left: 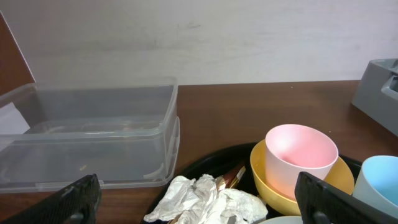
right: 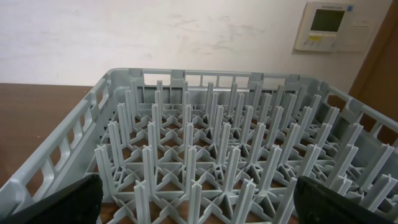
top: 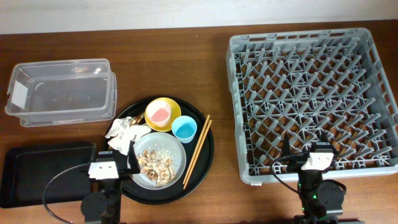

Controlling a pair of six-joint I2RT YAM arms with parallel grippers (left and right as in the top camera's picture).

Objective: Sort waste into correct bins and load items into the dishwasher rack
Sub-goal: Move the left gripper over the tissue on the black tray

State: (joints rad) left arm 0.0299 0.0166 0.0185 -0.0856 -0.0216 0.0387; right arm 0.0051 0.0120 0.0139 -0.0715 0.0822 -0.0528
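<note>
Left fingers (left: 78, 199) spread apart; chopsticks (top: 197, 151) run near-to-far, leaning right.

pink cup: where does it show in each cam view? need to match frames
Overhead: the pink cup is left of centre, inside the yellow bowl on the round black tray.
Left wrist: lower right of centre, in the same bowl.
Right wrist: not in it.
Shared landmark: the grey dishwasher rack takes up the right half overhead, shows at the right edge in left wrist, and fills right wrist.
</note>
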